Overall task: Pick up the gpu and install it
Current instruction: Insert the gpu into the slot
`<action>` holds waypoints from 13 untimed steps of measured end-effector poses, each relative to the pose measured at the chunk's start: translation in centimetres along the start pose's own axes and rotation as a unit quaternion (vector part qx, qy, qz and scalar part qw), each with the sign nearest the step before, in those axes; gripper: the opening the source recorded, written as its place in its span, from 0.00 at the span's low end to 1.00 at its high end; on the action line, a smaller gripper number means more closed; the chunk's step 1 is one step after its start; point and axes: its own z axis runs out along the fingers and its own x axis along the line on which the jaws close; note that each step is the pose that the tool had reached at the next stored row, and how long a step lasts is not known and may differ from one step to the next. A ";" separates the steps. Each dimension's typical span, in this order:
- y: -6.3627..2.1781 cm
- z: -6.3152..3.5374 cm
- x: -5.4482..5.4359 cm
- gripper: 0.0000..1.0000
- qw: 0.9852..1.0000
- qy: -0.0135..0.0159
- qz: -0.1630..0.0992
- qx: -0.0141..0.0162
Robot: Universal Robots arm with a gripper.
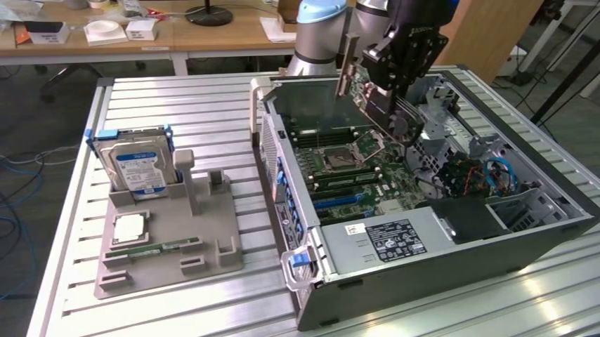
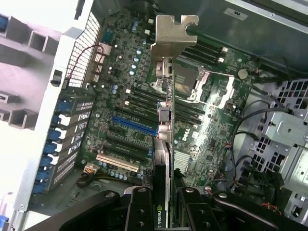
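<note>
Exterior view: pincer [image 1: 380,88] holds gpu [image 1: 348,69] over case's [image 1: 440,274] motherboard [image 1: 361,179].

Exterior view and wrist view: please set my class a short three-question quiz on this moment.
1. True or false: the gpu is seated in a slot.
2. The hand holds: A a fan, B the gpu, C a memory stick?
3. Fill in: the hard drive stands ___ the computer case.
Key: 1 false; 2 B; 3 outside.
</note>
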 end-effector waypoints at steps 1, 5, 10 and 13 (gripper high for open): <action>0.00 0.00 0.0 0.26 1.000 0.000 -0.005 0.000; 0.00 0.00 0.0 0.26 0.998 -0.002 -0.055 -0.001; 0.00 0.00 0.0 0.26 0.996 -0.004 -0.094 -0.002; 0.00 0.00 0.0 0.26 0.994 -0.004 -0.107 -0.002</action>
